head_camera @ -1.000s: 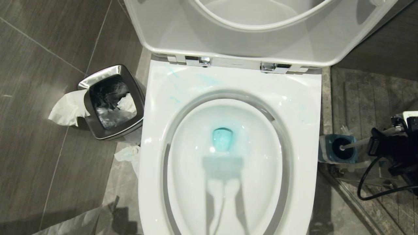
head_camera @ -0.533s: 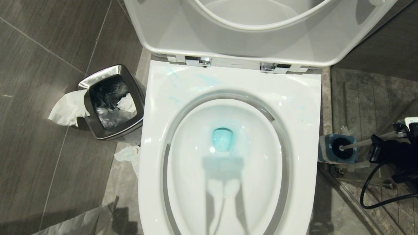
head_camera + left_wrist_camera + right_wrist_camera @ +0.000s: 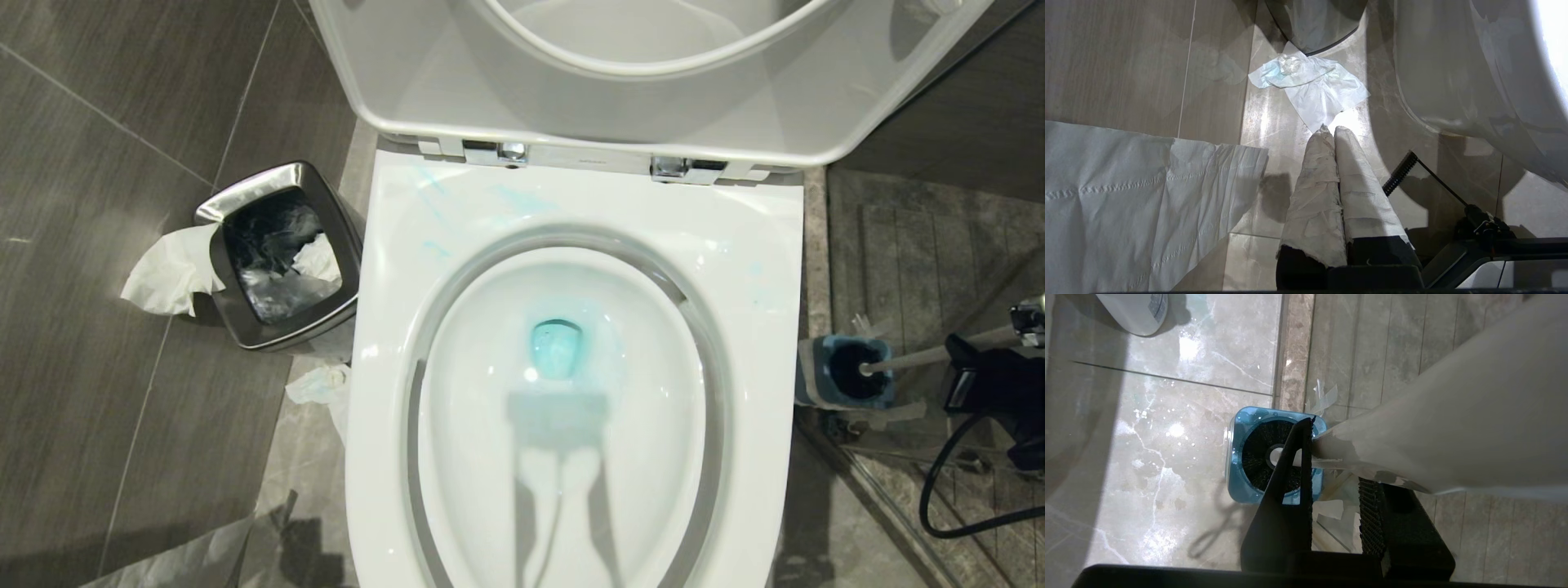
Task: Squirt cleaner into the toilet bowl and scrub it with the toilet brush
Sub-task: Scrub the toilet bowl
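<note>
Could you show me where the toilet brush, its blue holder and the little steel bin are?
toilet brush [image 3: 918, 357], head view, on the white handle.
blue holder [image 3: 820, 396], head view, on its near blue rim.
steel bin [image 3: 245, 186], head view, on the shiny far rim.

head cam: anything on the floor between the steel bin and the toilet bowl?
Head view: the steel bin stands close beside the toilet bowl, a narrow strip of floor between them. At its near end lies a crumpled tissue. Nothing else shows there.

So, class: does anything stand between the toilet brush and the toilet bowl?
Nothing visible. The toilet brush, head in its blue holder, is gripped by the right hand; the toilet bowl is open.
</note>
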Available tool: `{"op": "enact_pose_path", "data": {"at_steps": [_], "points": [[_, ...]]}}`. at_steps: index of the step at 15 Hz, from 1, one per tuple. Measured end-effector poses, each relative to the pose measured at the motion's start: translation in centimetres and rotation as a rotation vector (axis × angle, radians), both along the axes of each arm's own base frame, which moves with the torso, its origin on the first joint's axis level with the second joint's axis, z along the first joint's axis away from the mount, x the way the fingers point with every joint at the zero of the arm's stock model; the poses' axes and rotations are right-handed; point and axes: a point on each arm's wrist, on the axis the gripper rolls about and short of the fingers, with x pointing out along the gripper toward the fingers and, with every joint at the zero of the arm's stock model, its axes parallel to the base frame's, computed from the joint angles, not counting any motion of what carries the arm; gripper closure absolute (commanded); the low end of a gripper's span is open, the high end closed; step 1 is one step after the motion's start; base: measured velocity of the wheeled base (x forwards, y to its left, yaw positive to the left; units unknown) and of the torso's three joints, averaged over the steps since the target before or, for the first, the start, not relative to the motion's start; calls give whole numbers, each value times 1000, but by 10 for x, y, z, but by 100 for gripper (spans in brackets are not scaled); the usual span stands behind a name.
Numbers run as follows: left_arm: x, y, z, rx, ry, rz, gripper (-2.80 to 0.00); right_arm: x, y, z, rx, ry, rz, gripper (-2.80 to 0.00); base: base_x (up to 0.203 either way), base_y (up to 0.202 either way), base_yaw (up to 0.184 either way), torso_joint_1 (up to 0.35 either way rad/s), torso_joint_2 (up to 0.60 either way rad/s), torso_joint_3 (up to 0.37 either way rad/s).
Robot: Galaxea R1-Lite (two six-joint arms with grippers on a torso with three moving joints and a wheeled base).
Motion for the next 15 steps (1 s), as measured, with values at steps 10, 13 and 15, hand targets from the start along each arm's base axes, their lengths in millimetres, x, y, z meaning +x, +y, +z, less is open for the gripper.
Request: {"op": "enact_pose_path", "data": {"at_steps": [10, 13, 15], "points": [[0, 0, 0, 0, 0, 0, 0, -36, 7, 33, -22, -106, -11, 0, 0, 0, 0, 0, 0, 0], [0, 0, 0, 0, 0, 0, 0, -44, 8, 47, -35, -163, -13, 0, 0, 0, 0, 0, 0, 0], [0, 0, 0, 0, 0, 0, 0, -49, 9, 53, -37, -183, -14, 0, 0, 0, 0, 0, 0, 0]]}}
